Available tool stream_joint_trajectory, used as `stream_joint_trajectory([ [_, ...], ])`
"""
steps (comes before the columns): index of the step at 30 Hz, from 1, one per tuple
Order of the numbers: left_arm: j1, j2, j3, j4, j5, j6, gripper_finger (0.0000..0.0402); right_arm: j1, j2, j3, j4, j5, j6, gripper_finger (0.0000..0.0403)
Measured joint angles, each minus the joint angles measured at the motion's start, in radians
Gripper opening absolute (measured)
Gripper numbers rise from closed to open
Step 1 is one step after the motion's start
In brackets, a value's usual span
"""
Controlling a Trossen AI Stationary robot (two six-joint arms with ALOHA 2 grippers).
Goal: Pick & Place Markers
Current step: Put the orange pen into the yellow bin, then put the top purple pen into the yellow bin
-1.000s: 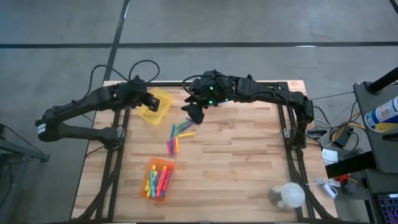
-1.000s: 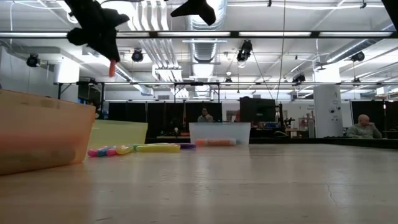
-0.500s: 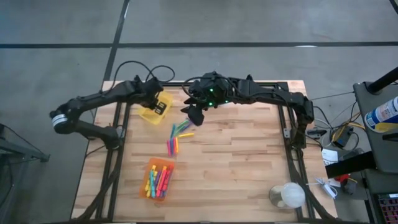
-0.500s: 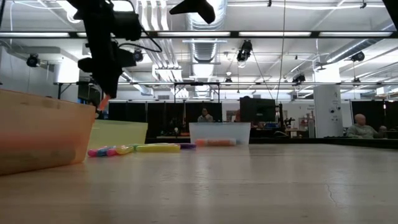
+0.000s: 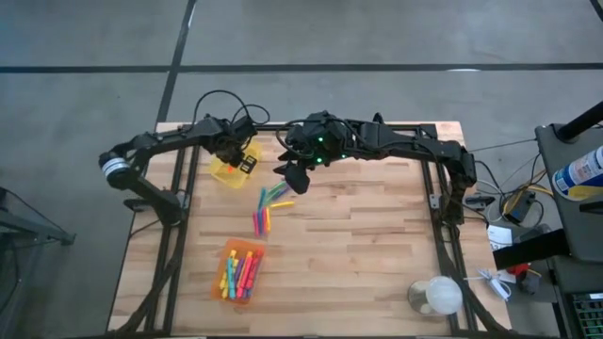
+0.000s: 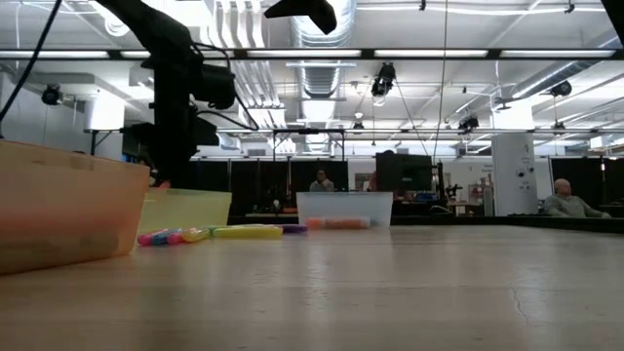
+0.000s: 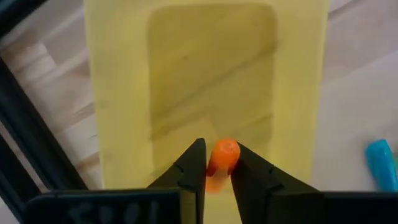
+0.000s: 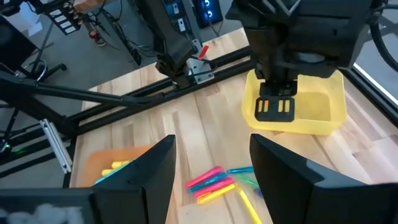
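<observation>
My left gripper [image 7: 217, 169] pinches an orange marker [image 7: 221, 158] over the yellow bin [image 5: 232, 166]. The orange bin [image 5: 241, 270] holds several markers; my right gripper [image 8: 210, 163] hangs wide above loose markers [image 5: 268, 205].

The left gripper [image 5: 247, 162] hangs over one bin [image 5: 226, 173] (a marker [image 7: 222, 157] sits between its fingers [image 7: 189, 169]); loose markers [image 5: 269, 205] lie beside it.

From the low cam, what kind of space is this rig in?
Probably a large open lab or industrial workspace. The low view shows exposed ceiling ducts and strip lights, with people seated at desks far behind the wooden table. The high view shows a concrete floor.
</observation>
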Motion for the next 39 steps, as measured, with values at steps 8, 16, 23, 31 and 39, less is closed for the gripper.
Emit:
stream_joint_trajectory([
  [8, 0.001, 0.004, 0.000, 0.000, 0.008, 0.010, 0.0095, 0.000, 0.000, 0.000, 0.000, 0.005, 0.000, 0.0201],
  [16, 0.001, -0.070, 0.001, 0.000, 0.050, -0.006, 0.0096, 0.000, -0.001, -0.015, -0.001, 0.028, -0.054, 0.0201],
  [23, -0.001, -0.190, 0.001, 0.025, 0.124, -0.030, 0.0096, 0.000, -0.001, -0.056, 0.006, 0.057, -0.060, 0.0201],
  [31, -0.001, -0.366, 0.001, 0.045, 0.222, -0.080, 0.0096, 0.000, -0.001, -0.163, 0.027, 0.056, 0.036, 0.0201],
  [39, -0.002, -0.499, 0.001, 0.090, 0.404, -0.159, 0.0096, -0.009, -0.001, -0.269, 0.110, 0.056, 0.036, 0.0201],
])
